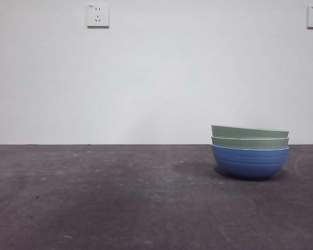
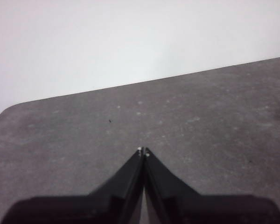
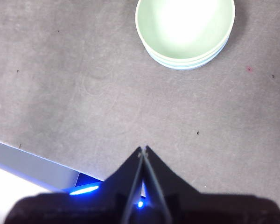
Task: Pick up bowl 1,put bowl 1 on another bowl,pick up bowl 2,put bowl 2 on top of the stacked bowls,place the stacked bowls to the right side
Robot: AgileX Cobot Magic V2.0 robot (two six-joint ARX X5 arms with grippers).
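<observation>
three nested bowls (image 1: 250, 152) sit on the table's (image 1: 94, 198) right side, both green ones inside the blue, so the task looks finished; left gripper (image 2: 143, 150) and right gripper (image 3: 143, 148) are closed, empty, clear of the stack.

We see the stacked bowls (image 1: 250, 153) at the frame's right on the table (image 1: 104, 198), two sockets (image 1: 97, 15) on the wall above.

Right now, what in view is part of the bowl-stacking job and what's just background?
Job:
- the stacked bowls: two green bowls nested in the blue bowl, standing on the table's right side
- right gripper, shut, clear of the stack
- left gripper, shut, over bare table

Background:
- table
- two wall sockets
</observation>
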